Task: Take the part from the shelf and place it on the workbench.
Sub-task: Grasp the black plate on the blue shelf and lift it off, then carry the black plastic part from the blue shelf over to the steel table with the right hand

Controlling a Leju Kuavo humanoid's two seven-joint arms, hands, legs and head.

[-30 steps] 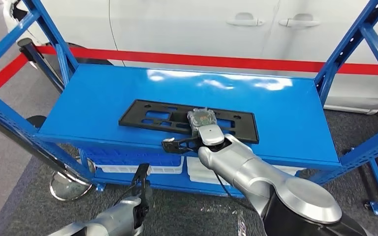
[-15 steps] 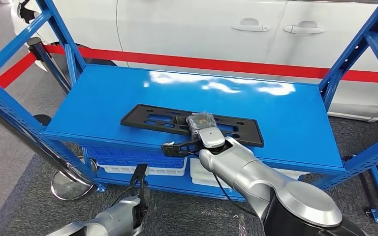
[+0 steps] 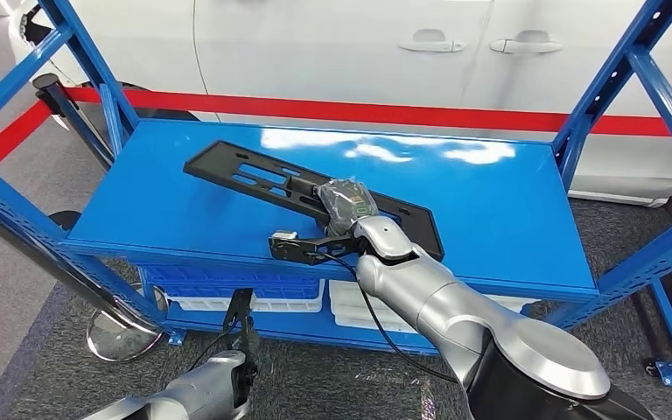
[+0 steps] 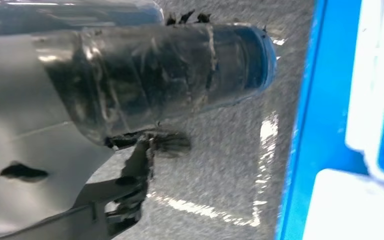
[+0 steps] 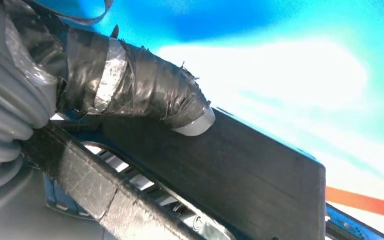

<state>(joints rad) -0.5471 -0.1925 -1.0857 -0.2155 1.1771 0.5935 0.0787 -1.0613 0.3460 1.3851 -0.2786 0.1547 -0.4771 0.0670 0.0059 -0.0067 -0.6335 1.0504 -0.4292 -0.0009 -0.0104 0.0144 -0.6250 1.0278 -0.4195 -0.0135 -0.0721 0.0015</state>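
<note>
- The part (image 3: 315, 194), a long flat black plate with cut-outs, has swung since a second ago: it then lay square along the front of the shelf (image 3: 184, 201), and now sits at a slant, its far end nearer the shelf's back left, its near end by the front edge.
- In the head view the far end looks raised off the blue surface, though whether the whole part has left the shelf cannot be told.
- The right hand (image 3: 343, 203) holds the part about midway along; in the right wrist view a taped thumb (image 5: 145, 95) presses on the top face of the part (image 5: 240, 170), with the other fingers underneath, hidden.
- Judged from this, the grasp has taken and the lift-off is under way; carrying to the workbench is not yet begun.
- A long plate held at one spot may pivot or slip, so the grip wants watching.
- The left hand (image 3: 243, 337) hangs below the shelf's front edge, holding nothing; whether its fingers are curled or spread I cannot tell.
</note>
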